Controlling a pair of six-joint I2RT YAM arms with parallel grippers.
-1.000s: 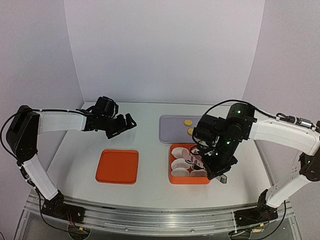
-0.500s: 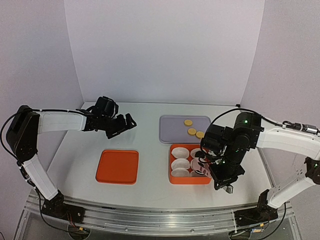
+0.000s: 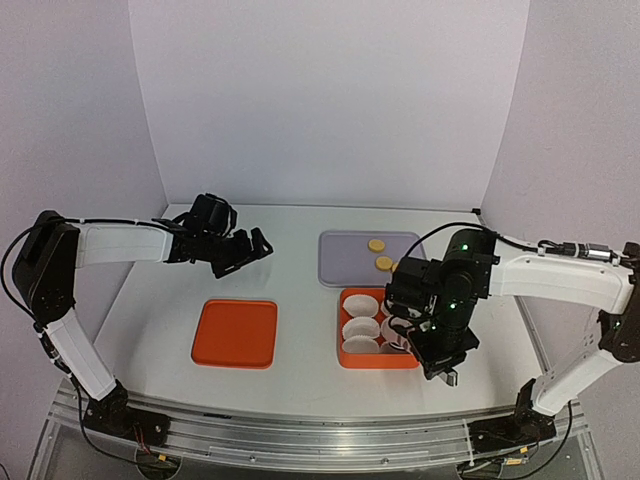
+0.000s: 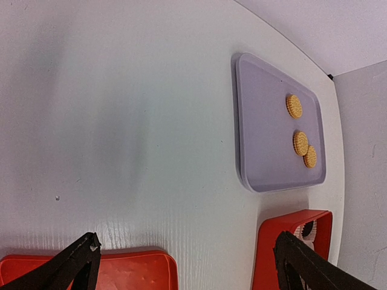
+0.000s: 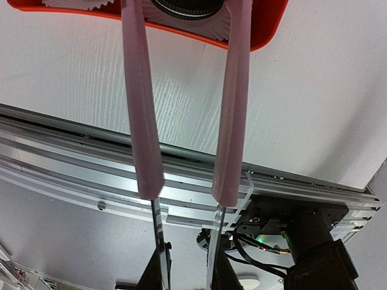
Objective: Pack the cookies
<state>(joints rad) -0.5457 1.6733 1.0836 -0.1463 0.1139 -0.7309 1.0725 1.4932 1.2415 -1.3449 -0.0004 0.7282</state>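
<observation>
As the right gripper (image 5: 188, 192) swung out and back to the orange box (image 5: 266, 30), fingers nearly closed and likely holding something, a dark cookie (image 5: 188, 6) lies in a liner (image 5: 175, 23), likely placed. Golden cookies (image 4: 300, 142) sit on the tray (image 4: 266, 121); left gripper (image 4: 186, 241) spread wide.

No text, label, brand, number or sign can be read in any of the three views. The surfaces in view bear no legible marking.
</observation>
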